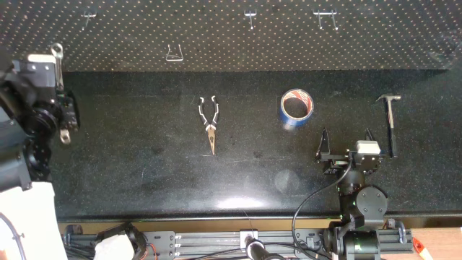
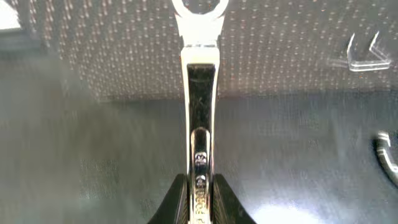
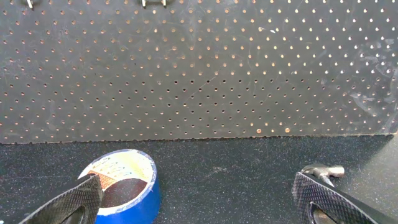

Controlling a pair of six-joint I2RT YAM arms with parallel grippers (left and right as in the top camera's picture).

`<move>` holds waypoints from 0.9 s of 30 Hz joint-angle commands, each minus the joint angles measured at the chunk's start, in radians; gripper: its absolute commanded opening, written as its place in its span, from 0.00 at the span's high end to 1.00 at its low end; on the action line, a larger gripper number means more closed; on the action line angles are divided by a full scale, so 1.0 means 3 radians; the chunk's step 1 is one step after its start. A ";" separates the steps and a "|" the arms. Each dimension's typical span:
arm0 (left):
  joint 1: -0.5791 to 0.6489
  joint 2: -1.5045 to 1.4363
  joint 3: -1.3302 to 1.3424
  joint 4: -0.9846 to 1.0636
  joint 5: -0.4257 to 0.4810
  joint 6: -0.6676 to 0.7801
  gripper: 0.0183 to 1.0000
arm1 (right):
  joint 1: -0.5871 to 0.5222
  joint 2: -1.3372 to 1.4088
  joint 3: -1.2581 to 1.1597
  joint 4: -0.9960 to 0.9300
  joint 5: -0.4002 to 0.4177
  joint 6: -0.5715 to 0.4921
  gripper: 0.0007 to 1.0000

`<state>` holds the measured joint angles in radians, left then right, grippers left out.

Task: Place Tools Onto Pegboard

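My left gripper (image 1: 62,108) at the far left is shut on a silver wrench (image 1: 57,54), whose ring end points toward the pegboard (image 1: 238,36). In the left wrist view the wrench (image 2: 200,93) runs straight out from between my fingers (image 2: 177,205) toward the pegboard's base. Needle-nose pliers (image 1: 210,123) lie mid-table, a blue tape roll (image 1: 296,107) lies to their right, and a hammer (image 1: 390,115) lies at the far right. My right gripper (image 1: 346,141) stands open near the front, between the tape (image 3: 121,183) and the hammer head (image 3: 323,171), with nothing in it.
Metal hooks (image 1: 326,18) hang high on the pegboard, and one wire hook (image 1: 174,54) sits low, left of centre. A clear hook (image 2: 367,56) shows in the left wrist view, with a pliers handle (image 2: 387,155) at the edge. The table's front edge carries cables.
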<state>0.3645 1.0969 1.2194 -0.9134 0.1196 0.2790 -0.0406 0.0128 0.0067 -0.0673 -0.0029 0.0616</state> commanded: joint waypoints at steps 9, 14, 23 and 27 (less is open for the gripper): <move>-0.0004 -0.0448 0.0000 0.0037 -0.0142 -0.0268 0.99 | -0.0015 -0.0036 -0.0009 -0.0017 -0.0020 -0.0048 0.00; 0.0000 -0.0547 -0.0422 0.0463 -0.0076 -0.0267 0.99 | -0.0015 -0.0036 -0.0009 -0.0017 -0.0020 -0.0048 0.00; -0.0066 -0.1180 -0.1690 0.1589 -0.0060 -0.0165 0.99 | -0.0015 -0.0036 -0.0009 -0.0017 -0.0020 -0.0048 0.00; -0.0066 -0.1083 -0.1720 0.1654 -0.0057 -0.0167 0.99 | -0.0015 -0.0036 -0.0009 -0.0017 -0.0020 -0.0048 0.00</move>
<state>0.3477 0.7639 0.7097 -0.4480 0.0891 0.2150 -0.0406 0.0128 0.0067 -0.0669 -0.0029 0.0616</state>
